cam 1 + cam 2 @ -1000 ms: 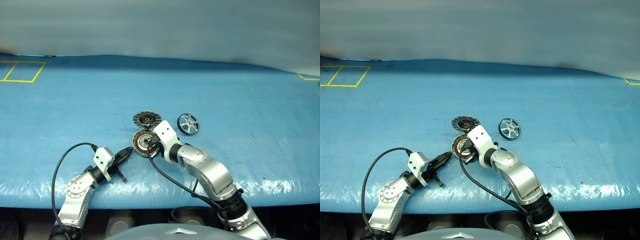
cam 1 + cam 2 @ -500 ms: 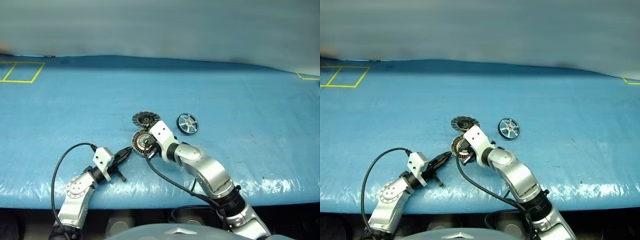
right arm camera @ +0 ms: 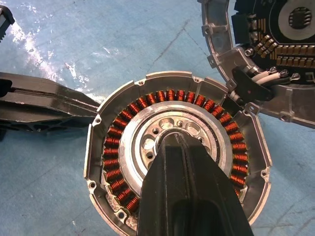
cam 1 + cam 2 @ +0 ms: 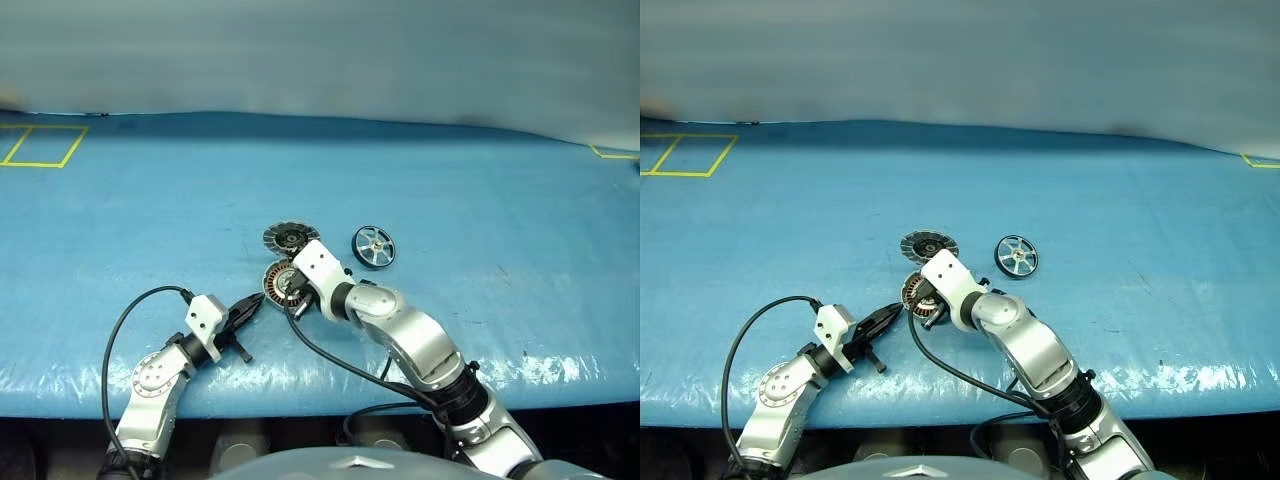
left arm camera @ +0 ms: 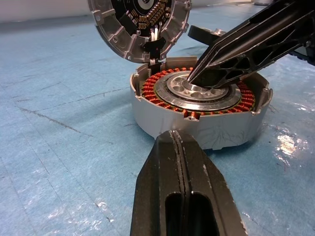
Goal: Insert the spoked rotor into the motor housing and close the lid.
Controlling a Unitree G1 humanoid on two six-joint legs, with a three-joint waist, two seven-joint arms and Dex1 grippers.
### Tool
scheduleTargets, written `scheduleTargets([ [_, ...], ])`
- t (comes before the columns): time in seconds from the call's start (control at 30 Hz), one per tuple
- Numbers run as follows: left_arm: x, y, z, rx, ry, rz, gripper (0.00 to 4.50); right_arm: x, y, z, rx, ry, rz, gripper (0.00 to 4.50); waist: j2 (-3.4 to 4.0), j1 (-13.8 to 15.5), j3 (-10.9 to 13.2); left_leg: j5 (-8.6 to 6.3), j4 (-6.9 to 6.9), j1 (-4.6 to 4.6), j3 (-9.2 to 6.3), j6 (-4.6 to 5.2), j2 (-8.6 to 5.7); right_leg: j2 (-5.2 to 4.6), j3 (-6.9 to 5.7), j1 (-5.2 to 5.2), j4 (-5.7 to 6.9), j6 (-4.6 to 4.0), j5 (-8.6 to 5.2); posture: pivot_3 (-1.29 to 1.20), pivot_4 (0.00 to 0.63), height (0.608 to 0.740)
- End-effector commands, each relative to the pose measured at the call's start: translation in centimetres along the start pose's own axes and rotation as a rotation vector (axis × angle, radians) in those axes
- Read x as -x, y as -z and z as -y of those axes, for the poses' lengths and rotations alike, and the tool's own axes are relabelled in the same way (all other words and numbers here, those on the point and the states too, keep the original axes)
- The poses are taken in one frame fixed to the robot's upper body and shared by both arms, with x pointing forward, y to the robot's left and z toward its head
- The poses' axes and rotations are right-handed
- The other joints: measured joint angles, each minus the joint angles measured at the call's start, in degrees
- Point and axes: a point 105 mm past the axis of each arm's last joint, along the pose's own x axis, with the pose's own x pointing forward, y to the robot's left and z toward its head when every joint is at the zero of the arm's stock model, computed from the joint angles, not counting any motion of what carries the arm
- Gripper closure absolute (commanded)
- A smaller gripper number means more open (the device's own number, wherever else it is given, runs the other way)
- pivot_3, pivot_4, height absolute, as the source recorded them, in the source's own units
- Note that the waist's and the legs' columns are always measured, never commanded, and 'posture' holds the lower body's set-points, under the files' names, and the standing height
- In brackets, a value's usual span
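Note:
The motor housing (image 3: pixel 170 157), a grey shell with a copper winding ring around a silver centre, lies open on the blue table. My right gripper (image 3: pixel 176 137) is shut, its tip over the silver centre. My left gripper (image 5: pixel 178 135) is also shut and points at the housing's near rim (image 5: pixel 197 130), close against it. The lid (image 4: pixel 290 238) lies just beyond the housing with its inner face showing, joined to it by short wires. The spoked rotor (image 4: pixel 373 246), black-rimmed with silver spokes, rests by itself on the table to the right of the lid.
The blue table cover (image 4: pixel 480 200) stretches wide on all sides. Yellow tape marks sit at the far left (image 4: pixel 40 145) and far right (image 4: pixel 612 153). The table's front edge (image 4: pixel 300 400) runs just below the arms. A black cable (image 4: pixel 120 330) loops off the left arm.
My right forearm and wrist have swung slightly to the left and rolled a little, with the gripper tip staying over the housing. The left arm and the three parts have not moved.

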Motion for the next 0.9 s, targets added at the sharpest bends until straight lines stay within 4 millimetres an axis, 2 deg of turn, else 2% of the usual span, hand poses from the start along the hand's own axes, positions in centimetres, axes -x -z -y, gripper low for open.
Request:
scheduleTargets([
  [0.03, -0.3, -0.1, 0.5, -0.008, 0.021, 0.007, 4.5, 0.0, 0.0, 0.0, 0.07, 0.018, -0.014, 4.49, 0.0, 0.03, 0.0, 0.0, 0.0, 0.0, 0.0, 0.0, 0.0, 0.0, 0.0, 0.0, 0.0, 0.0, 0.0, 0.0, 0.15, 0.74],
  [0.23, -0.4, -0.2, 0.5, -0.008, 0.019, 0.005, 4.5, 0.3, -1.0, 0.5, 0.145, 0.064, 0.02, 4.49, -0.01, 0.1, 0.0, 0.0, 0.01, -0.01, 0.0, 0.0, -0.01, 0.0, -0.02, 0.0, 0.0, 0.0, 0.0, 0.0, 0.15, 0.74],
  [0.53, -0.4, -0.3, 0.6, -0.009, 0.022, 0.005, 4.5, 1.3, -2.8, 0.0, 0.068, 0.011, 0.09, 4.49, -0.01, 0.19, 0.0, 0.0, 0.01, -0.03, 0.0, 0.0, -0.01, 0.0, -0.03, -0.02, 0.0, 0.07, 0.04, 0.0, 0.15, 0.74],
  [0.9, -0.4, -0.4, 0.5, -0.012, 0.016, 0.006, 4.5, 0.2, -1.2, -0.8, 0.001, -0.023, 0.056, 4.49, 0.0, 0.2, 0.0, 0.0, 0.01, -0.02, -0.02, 0.0, -0.01, 0.0, -0.05, -0.01, 0.0, 0.07, 0.05, 0.0, 0.15, 0.74],
])
